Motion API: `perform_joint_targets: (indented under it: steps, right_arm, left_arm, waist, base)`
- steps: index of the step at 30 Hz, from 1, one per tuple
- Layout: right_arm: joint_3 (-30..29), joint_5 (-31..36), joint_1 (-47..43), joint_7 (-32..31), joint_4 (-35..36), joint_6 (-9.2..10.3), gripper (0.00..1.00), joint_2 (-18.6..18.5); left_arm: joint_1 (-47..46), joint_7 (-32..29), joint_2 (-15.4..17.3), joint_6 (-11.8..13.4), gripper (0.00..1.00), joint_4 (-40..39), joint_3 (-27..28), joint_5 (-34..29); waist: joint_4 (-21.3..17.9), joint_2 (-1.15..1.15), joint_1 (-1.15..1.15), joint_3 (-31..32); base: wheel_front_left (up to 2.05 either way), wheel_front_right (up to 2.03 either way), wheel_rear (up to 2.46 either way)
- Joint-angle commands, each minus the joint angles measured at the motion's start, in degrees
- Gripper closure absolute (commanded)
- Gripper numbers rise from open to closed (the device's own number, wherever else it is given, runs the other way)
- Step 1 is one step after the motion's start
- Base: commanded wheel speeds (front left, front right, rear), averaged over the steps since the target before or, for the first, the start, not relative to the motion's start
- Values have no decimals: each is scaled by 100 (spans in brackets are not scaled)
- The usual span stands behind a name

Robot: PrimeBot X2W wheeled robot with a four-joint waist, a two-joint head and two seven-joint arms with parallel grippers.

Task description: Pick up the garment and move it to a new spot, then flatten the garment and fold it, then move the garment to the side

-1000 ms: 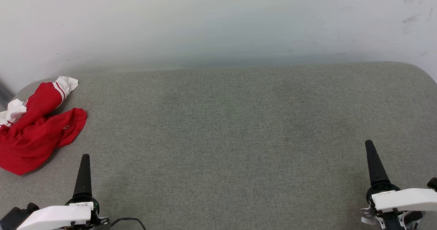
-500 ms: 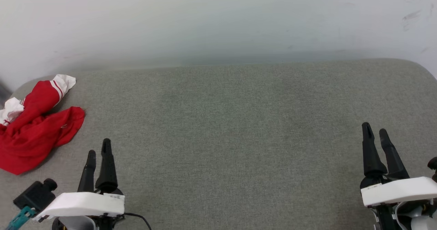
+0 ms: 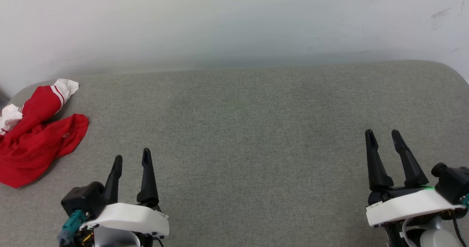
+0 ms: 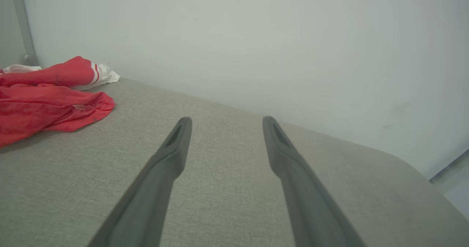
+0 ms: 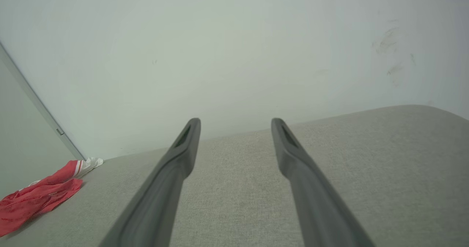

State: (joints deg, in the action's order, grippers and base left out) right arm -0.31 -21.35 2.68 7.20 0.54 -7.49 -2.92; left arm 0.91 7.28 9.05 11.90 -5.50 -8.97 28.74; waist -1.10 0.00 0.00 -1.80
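Surface: grey woven upholstery [image 3: 256, 104] with rounded far corners, backed by a pale wall [image 3: 234, 16].

Far left: the garment [image 3: 36, 140] lies crumpled at the left edge, partly cut off by the head view's frame. The red body is bunched, and a white striped sleeve end points to the far side. The heap's long axis runs roughly near-left to far-right. It is neither flattened nor folded.

Next, the left gripper [image 3: 132, 154] is at the near edge, fingers well parted with nothing between them. The garment sits to its left and somewhat farther out. The closest cloth is the red lobe on the heap's right side, with no contact.

Near right: the right gripper [image 3: 382, 132] is likewise spread wide and empty, with most of the surface between it and the garment.

My read: pickup has not begun. The left arm is plainly nearer, so I would reach left and forward with it.
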Motion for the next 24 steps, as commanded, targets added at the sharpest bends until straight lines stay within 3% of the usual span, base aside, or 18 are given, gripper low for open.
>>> perform_joint_targets:
  steps: [1, 4, 12, 24]
  right_arm:
    - [46, 248, 120, 68, 105, 0, 0, 1]
    - [103, 468, 104, 114, 82, 0, 0, 1]
    - [214, 951, 86, 215, -80, 0, 0, 3]
    - [313, 1711, 142, 383, -159, 0, 0, 4]
  left_arm:
    - [-81, 65, 161, 149, 0, -82, -209, -198]
    - [-151, 110, 341, 456, 0, -97, -583, -352]
    - [-221, 216, 600, 904, 0, -50, -1102, -589]
    - [-277, 376, 760, 1260, 0, -66, -1492, -1062]
  waist:
    - [-1, 0, 0, -4]
    - [-5, 0, 0, -11]
    - [-22, 0, 0, -36]
    - [-51, 0, 0, -74]
  base:
    - [0, 0, 0]
    - [0, 0, 0]
    - [0, 0, 0]
    - [0, 0, 0]
